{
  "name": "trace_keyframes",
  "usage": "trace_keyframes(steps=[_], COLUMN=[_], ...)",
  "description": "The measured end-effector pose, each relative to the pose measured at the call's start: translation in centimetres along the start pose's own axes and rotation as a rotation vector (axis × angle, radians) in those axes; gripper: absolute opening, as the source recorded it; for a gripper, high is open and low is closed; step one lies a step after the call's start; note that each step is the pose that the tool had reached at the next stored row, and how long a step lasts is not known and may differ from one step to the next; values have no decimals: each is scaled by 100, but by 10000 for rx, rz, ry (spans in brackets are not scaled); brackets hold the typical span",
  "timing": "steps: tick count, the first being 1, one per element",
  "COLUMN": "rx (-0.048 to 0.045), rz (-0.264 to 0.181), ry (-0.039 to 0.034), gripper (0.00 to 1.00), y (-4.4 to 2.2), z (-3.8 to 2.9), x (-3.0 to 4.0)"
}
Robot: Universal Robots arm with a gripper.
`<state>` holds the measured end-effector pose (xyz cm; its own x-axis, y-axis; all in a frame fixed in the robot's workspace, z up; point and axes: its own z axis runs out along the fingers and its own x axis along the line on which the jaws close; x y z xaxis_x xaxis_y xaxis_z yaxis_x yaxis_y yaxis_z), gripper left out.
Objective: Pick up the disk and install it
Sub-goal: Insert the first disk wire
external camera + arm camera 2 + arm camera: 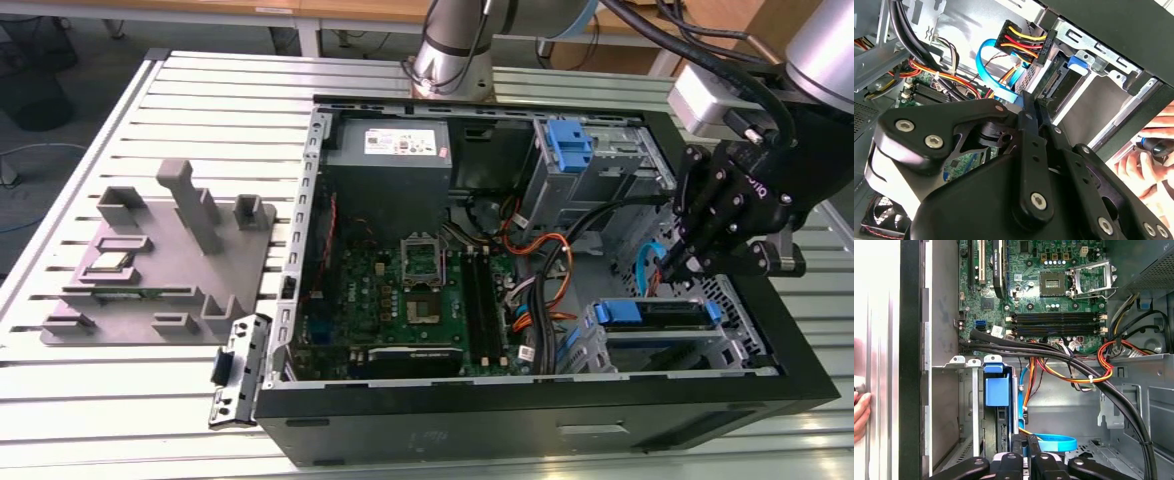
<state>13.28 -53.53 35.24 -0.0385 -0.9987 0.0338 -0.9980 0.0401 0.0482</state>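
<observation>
Hand (687,268) upright, fingers together, above the disk (650,314) in its bay.

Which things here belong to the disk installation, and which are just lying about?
Job in hand:
- disk
- gripper, close by the disk

Lying about:
- grey holder block
- power-supply box
- motherboard
- blue latch
- a person's hand
</observation>
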Motion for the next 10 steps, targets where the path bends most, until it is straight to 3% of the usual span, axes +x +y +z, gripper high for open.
trace_keyframes(steps=[6, 10], rx=[0, 5], rz=[0, -8], ry=[-1, -22], gripper=[16, 16], y=[0, -3], z=[0, 8], x=[3, 61])
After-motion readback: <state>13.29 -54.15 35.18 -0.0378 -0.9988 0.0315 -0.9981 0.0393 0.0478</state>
